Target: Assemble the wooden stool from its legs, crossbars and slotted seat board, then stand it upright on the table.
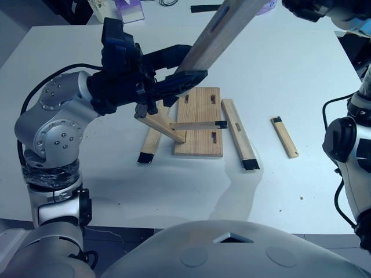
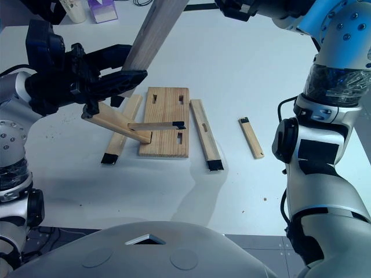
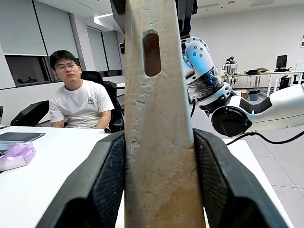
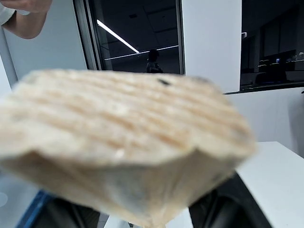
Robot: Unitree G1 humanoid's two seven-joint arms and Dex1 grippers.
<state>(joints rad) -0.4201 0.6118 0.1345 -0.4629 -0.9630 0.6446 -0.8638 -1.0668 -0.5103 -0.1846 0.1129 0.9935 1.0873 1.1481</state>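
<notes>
Left gripper (image 1: 184,68): clamped on lower part of slotted leg (image 1: 223,26), which is held slanting in air above seat board (image 1: 200,142). Right gripper (image 2: 237,8): closed on leg's upper end. Handling: both grips firm; square leg tip to board slot (image 1: 213,99) before lowering; avoid knocking crossbar (image 1: 194,124) beneath.

the held leg (image 1: 223,29) slants above the seat board (image 1: 203,142), barring its far end; open passage lies between the flat leg (image 1: 239,133) and short crossbar (image 1: 284,136).
</notes>
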